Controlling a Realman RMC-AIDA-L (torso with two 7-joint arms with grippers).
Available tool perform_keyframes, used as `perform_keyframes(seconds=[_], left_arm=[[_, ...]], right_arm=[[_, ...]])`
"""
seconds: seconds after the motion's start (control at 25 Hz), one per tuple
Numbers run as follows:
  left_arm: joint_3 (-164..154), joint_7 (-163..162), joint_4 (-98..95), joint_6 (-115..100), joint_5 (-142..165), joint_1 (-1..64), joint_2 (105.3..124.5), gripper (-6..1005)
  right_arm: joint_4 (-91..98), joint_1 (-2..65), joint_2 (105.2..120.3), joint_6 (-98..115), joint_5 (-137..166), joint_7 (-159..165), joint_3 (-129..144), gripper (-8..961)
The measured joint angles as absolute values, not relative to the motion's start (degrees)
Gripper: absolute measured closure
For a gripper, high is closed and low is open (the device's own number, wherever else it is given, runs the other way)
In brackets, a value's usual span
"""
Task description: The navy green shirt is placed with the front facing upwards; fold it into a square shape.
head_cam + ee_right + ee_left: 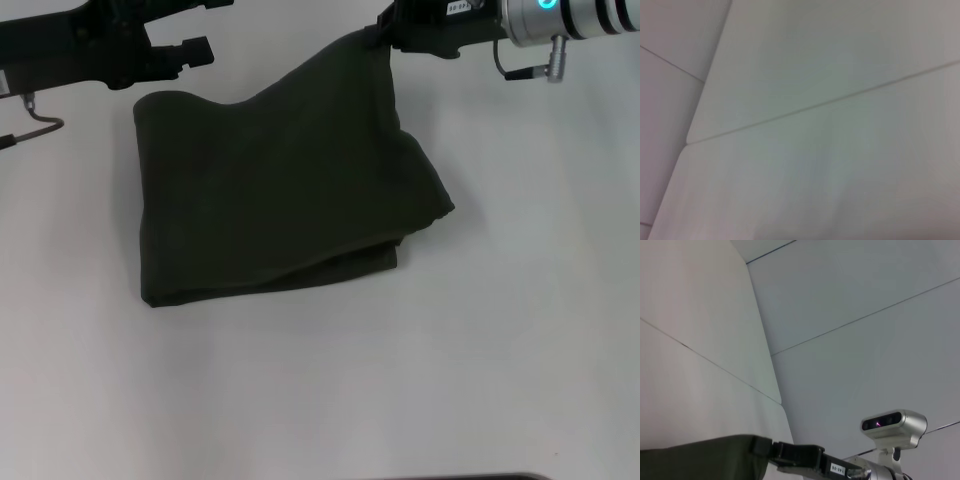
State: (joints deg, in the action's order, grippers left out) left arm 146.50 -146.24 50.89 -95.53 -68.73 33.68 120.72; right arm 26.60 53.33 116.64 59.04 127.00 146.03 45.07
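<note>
Olive-green cotton is pinched in the right gripper (383, 40) at the upper right of the head view, where we see its black jaws closed on one raised corner of the navy green shirt (280, 190); the left wrist view shows the same black clamp (771, 450) biting the cloth edge. From that lifted corner the fabric slopes down and spreads into a folded, roughly rectangular stack across the upper middle of the frame, lying on the white table (420, 380), with layered edges showing along its lower right side. The left gripper (190, 52) sits at the upper left, just above the shirt's far left corner; we can tell it is open. We judge the shirt light, limp and prone to sagging or shifting between layers, so we would take hold at corners and along the hem, pinching all layers together.
</note>
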Motion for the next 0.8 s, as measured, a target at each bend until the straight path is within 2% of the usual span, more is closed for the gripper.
perform_keyframes(seconds=[0.2,0.8], left_arm=[[146.7,-146.3,50.9,-95.5,-68.7,33.7,120.83,49],[146.6,-146.5,50.9,-95.5,-68.8,33.8,121.12,49]], right_arm=[[25.1,53.8,117.30,54.7,127.1,145.1,46.8,918],[24.1,53.5,117.41,50.7,127.0,145.8,49.5,918]])
